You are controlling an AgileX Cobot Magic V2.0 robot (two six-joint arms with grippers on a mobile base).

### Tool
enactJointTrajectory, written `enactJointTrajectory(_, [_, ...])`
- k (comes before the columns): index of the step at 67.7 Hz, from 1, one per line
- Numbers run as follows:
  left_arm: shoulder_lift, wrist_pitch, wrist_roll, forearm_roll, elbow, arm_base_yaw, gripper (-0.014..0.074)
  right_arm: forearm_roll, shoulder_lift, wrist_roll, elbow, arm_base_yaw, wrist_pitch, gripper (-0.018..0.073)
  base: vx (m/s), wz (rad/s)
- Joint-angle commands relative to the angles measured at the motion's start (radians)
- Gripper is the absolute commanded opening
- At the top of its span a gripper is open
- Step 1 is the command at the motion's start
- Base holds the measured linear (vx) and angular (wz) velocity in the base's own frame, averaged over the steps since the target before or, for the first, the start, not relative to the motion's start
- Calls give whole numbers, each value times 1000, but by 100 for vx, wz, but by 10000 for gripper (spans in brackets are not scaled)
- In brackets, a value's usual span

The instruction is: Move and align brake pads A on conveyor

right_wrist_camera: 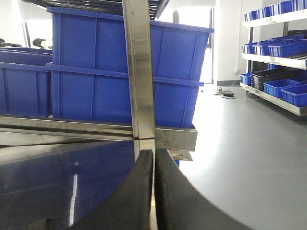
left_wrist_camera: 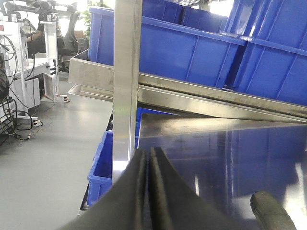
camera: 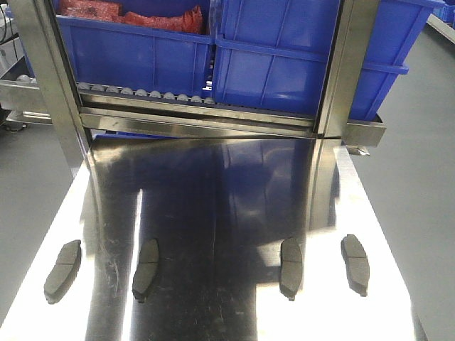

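Several brake pads A lie in a row across the near part of a shiny steel table [camera: 227,192]: one at far left [camera: 62,270], one left of centre [camera: 146,268], one right of centre [camera: 291,267], one at far right [camera: 355,263]. Each is dark grey, curved, with a centre groove. In the left wrist view my left gripper [left_wrist_camera: 147,158] is shut with nothing between its fingers; a dark pad edge [left_wrist_camera: 271,211] shows to its lower right. My right gripper [right_wrist_camera: 154,160] is likewise shut and empty. Neither gripper shows in the front view. The conveyor is the shiny steel table.
A steel rack with upright posts [camera: 53,78] [camera: 348,71] stands at the table's far end, carrying big blue bins [camera: 284,64] on a roller rail [camera: 142,96]. A blue bin [left_wrist_camera: 101,167] sits below the table's left side. Shelves of blue bins [right_wrist_camera: 276,48] line the far right.
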Motion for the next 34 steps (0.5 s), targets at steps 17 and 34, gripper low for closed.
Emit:
enactJointTrajectory(17, [-14,-82,-1,-9,17,0,-6,-10,-13,-5,11,-4,-75,-12,0,0])
enactJointTrajectory(34, [-14,-82,-1,-9,17,0,-6,-10,-13,-5,11,-4,-75,-12,0,0])
